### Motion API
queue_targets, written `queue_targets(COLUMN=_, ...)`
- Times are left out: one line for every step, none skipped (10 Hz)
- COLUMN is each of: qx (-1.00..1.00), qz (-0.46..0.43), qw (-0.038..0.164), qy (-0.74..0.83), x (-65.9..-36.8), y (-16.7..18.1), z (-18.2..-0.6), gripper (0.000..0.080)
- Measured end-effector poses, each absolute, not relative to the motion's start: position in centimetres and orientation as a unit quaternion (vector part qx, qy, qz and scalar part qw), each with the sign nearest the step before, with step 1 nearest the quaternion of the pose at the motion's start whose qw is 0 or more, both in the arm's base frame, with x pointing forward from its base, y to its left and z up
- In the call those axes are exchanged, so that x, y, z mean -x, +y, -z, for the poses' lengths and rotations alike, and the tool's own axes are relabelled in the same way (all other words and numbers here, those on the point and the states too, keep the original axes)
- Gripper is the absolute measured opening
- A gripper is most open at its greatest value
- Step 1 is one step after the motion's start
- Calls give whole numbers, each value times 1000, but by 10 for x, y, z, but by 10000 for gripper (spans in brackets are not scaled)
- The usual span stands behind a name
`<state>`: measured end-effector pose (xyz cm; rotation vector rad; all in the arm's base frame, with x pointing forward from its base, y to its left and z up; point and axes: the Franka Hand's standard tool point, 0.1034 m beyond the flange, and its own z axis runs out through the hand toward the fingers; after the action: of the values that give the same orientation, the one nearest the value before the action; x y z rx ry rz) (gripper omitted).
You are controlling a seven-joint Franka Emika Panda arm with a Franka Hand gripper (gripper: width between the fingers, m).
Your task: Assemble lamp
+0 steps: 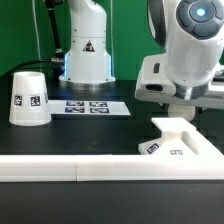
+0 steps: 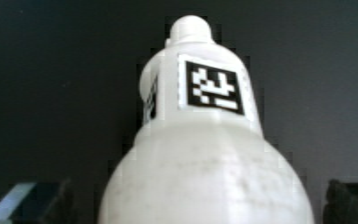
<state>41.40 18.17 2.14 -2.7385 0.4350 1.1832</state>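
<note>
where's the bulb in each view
Exterior view: under the gripper at the right, just above the base block; the shade, the marker board and the base block show clearly.
Wrist view: the bulb fills the middle, one marker toward the camera, neck at the far end.
Shared landmark: the black table, likely the dark background behind the bulb in the wrist view.

No word, brand or number can be read. The robot column [image 1: 86,68], behind the marker board [image 1: 95,106], carries a triangle warning sticker [image 1: 88,47]; its symbol is too small to make out. The marker board bears two rows of black-and-white square code tags. The shade [image 1: 30,110], to the exterior view's left of the marker board, has two such tags side by side. The base block [image 1: 190,145], nearer the camera than the marker board and toward the exterior view's right, shows one tag [image 1: 152,149] and faint grey characters [image 1: 176,152], illegible. In the wrist view the bulb [image 2: 202,160] carries two square tags, one seen edge-on.
</note>
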Motion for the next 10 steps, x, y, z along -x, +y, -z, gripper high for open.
queue_targets(qx=907, qz=-390, qw=63, qy=145, x=-412, y=181, z=-18, gripper=699)
queue_targets(qx=907, qz=-389, qw=62, qy=146, x=-409, y=181, z=-14, gripper=699)
queue_targets(qx=906, qz=-392, qw=61, qy=146, x=-407, y=181, z=-11, gripper=699)
queue_targets(qx=905, qz=-394, qw=60, qy=146, x=-405, y=181, z=-10, gripper=699)
queue_targets(qx=905, qz=-395, qw=60, qy=147, x=-405, y=181, z=-9, gripper=699)
queue_targets(qx=905, qz=-394, qw=61, qy=147, x=-406, y=181, z=-10, gripper=699)
queue_targets(qx=905, qz=-394, qw=61, qy=147, x=-407, y=181, z=-10, gripper=571)
queue_targets(qx=905, qz=-394, qw=62, qy=149, x=-408, y=179, z=-10, gripper=574)
queue_targets(qx=905, qz=-393, qw=62, qy=150, x=-409, y=178, z=-11, gripper=574)
queue_targets(qx=905, qz=-392, qw=63, qy=151, x=-410, y=176, z=-11, gripper=574)
